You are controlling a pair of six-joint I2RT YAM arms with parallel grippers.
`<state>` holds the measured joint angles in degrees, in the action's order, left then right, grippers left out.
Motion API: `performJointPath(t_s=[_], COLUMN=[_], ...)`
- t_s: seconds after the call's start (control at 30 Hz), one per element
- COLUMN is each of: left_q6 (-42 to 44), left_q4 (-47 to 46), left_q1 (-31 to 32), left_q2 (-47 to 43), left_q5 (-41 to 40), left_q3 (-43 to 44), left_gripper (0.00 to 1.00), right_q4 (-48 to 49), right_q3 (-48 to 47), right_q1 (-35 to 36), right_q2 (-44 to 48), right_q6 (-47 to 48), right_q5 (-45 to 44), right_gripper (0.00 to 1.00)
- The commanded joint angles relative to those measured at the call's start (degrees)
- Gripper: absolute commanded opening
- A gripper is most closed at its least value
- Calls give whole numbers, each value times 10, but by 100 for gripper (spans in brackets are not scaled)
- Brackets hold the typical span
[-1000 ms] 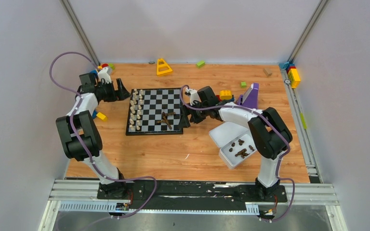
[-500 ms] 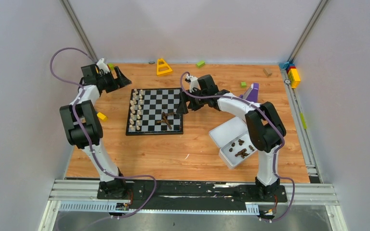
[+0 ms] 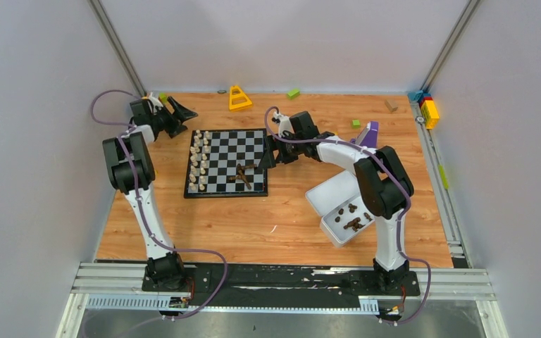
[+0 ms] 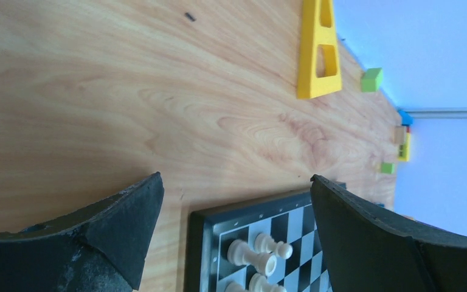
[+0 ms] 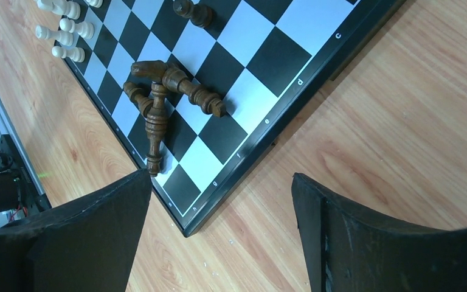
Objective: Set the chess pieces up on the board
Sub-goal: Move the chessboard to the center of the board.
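The left gripper is hovering over the wooden table just off the far-left corner of the board, its jaws standing wide apart with nothing between them. In the left wrist view that corner of the board is showing low between the two black fingers, and a few of the cream chess pieces are standing just inside the rim. A yellow block and a green block are lying farther off on the table. From above, the cream chess pieces are standing in two columns along the board's left side.

The right gripper is hanging at the board's right edge, its jaws also spread wide and gripping nothing. In the right wrist view the board's rim is running diagonally just ahead of the fingertips, and several dark chess pieces are lying toppled in a heap on the squares close to that rim, near the gripper but apart from it. More dark pieces are sitting in the white tray beside the right arm, well apart from both grippers
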<state>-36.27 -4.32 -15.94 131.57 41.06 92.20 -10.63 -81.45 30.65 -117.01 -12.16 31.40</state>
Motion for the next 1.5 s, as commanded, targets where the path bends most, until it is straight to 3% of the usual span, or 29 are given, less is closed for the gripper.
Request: performJointPath(t_s=[0.0,0.27,0.43,0.87,1.23,1.47], left_q6=[-76,-125,-128,-114,-72,-45], left_q4=[-67,-116,-138,-135,-88,-70], left_q1=[11,26,27,78,152,154], left_q2=[24,39,12,-39,-79,-122], left_q5=[35,72,88,120,114,102], left_q3=[31,-12,-82,-158,-191,-225], left_gripper=[99,95,94,94,94,96], right_q4=[4,-12,-18,-23,-58,-142], right_q3=[6,15,19,85,177,190], right_q1=[-5,-12,-26,-59,-80,-82], right_q2=[36,59,77,150,263,322], right_q6=[0,13,16,44,139,238], right_q5=[11,11,14,21,14,38], right_gripper=[87,87,86,87,86,84])
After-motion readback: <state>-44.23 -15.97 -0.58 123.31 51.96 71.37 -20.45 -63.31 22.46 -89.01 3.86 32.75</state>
